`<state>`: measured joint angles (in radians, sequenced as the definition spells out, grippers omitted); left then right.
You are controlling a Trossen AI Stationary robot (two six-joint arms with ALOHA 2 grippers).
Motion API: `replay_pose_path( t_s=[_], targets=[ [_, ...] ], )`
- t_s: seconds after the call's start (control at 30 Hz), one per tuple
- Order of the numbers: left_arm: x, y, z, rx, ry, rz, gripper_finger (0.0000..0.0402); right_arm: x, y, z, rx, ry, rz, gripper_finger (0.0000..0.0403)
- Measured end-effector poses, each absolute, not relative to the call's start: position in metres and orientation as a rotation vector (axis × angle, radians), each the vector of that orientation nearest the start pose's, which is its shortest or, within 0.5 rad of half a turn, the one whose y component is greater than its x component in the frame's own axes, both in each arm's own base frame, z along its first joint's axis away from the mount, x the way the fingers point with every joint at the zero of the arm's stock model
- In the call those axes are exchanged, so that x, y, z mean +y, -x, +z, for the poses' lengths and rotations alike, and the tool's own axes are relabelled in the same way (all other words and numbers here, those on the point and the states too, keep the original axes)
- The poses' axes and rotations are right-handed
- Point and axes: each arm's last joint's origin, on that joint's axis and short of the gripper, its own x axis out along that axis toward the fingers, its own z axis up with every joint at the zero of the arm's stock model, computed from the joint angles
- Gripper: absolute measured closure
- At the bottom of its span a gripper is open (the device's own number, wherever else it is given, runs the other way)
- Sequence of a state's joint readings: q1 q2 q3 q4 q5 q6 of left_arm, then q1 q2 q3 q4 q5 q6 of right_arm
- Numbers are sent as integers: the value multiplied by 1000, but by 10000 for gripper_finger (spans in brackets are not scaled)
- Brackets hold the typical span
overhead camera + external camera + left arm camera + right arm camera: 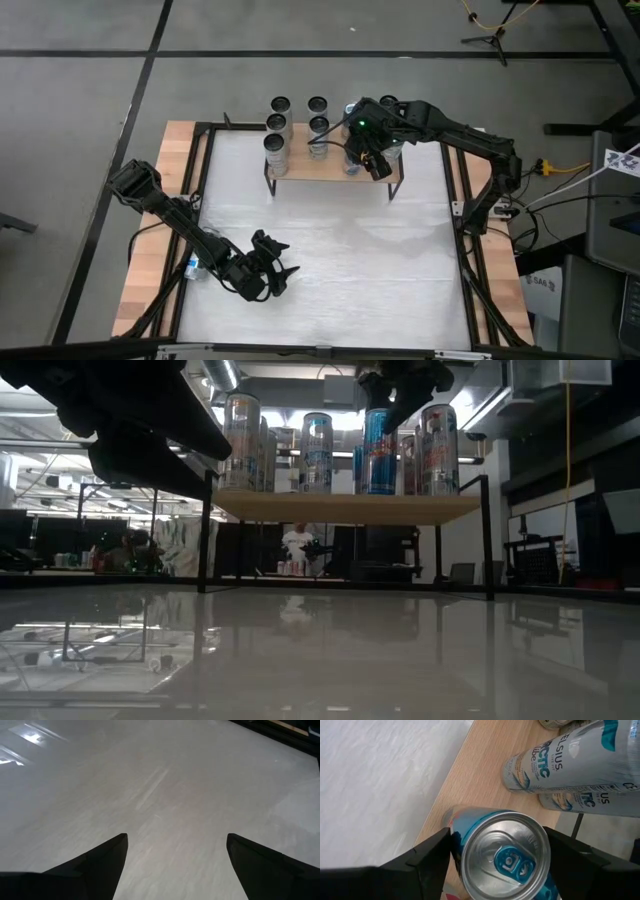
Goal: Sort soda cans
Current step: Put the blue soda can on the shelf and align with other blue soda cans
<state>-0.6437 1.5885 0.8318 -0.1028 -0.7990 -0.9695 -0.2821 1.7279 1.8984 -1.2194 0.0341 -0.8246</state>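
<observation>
— Cans (318,126) first: where do they stand?

— Upright on the wooden shelf (300,170) at twelve o'clock on the white surface (350,270), in short rows.

— And the right end effector (372,160)?

— Over the shelf's front edge, toward one o'clock. Its fingers (427,852) flank a blue-topped can (502,857) from above, one on each side; whether they press it I cannot tell.

— The left one?

— The left end effector (272,268) sits low at seven o'clock, fingers spread wide with only bare surface between them, grasping nothing.

Soda cans (317,453) upright on wooden shelf (345,508), glossy table (320,650)
</observation>
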Motion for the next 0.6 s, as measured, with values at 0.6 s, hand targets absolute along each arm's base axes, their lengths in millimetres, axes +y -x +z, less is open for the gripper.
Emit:
replay_pose_path(
  t_s=[0.6],
  targets=[
    [-164,-254,176,500,366,426,68,-98,-329,380,1111,637,118,41]
  ],
)
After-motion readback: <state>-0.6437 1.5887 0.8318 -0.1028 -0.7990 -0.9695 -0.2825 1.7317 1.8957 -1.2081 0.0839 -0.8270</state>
